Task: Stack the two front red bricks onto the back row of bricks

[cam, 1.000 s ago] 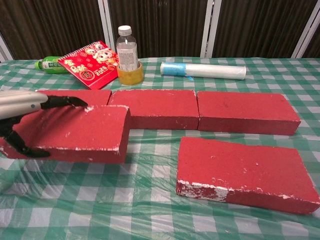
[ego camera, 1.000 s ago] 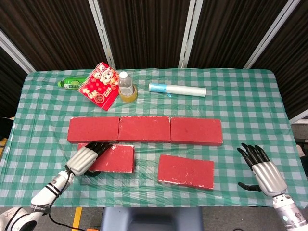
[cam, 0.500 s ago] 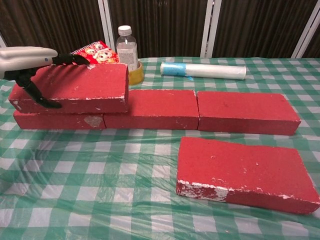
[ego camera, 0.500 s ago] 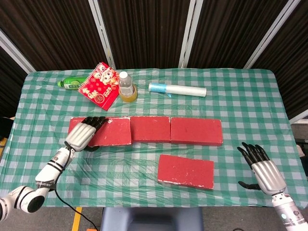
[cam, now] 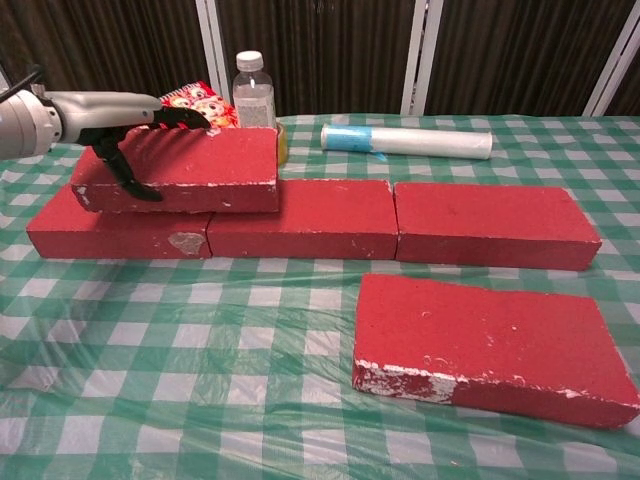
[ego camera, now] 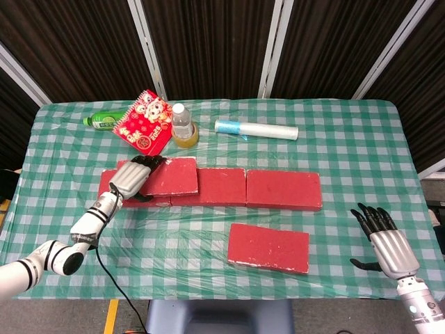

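Nearest: right hand (ego camera: 386, 245) raised at near right table edge, fingers spread, holding nothing, well apart from every brick. Next back: 1 flat rectangular red brick (cam: 487, 346) lying alone on green checked plastic tablecloth (ego camera: 334, 229), not yet stacked, likely the remaining piece. Further: back row of 3 red bricks (cam: 300, 218) end to end. On it, carried red brick (cam: 180, 170) straddling the seam of the 2 leftmost, probably for an overlapping bond. Left hand (ego camera: 132, 179) clamped on its left end, fingers over top, thumb against its near long side.
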`<action>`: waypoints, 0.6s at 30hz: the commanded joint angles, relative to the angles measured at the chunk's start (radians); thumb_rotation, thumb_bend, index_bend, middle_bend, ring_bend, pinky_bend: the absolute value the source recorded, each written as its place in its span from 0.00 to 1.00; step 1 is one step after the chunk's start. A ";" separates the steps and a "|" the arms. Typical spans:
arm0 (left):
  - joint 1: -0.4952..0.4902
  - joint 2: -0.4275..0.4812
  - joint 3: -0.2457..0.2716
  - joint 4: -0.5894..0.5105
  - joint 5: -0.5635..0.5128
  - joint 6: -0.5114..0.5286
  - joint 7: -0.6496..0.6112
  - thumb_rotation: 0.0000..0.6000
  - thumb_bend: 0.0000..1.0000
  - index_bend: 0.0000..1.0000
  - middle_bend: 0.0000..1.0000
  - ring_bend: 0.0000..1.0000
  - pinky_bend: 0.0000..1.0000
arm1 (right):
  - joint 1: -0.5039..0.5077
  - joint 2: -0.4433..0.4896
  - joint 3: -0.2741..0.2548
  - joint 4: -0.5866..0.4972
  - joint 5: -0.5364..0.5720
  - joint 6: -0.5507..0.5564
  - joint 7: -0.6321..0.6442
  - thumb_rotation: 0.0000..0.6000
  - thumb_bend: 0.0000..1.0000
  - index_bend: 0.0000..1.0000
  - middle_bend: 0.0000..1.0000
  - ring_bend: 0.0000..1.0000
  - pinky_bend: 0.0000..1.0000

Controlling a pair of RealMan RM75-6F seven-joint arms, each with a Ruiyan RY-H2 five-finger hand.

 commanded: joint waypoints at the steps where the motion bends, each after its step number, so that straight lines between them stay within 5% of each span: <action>1: -0.015 -0.017 0.003 0.013 0.011 -0.009 -0.016 1.00 0.29 0.00 0.52 0.45 0.68 | 0.002 0.001 -0.001 0.002 0.000 -0.007 0.003 1.00 0.15 0.00 0.00 0.00 0.00; 18: -0.058 -0.039 0.018 0.018 -0.013 -0.021 -0.002 1.00 0.29 0.00 0.52 0.45 0.66 | 0.008 0.008 0.003 0.006 0.012 -0.021 0.021 1.00 0.15 0.00 0.00 0.00 0.00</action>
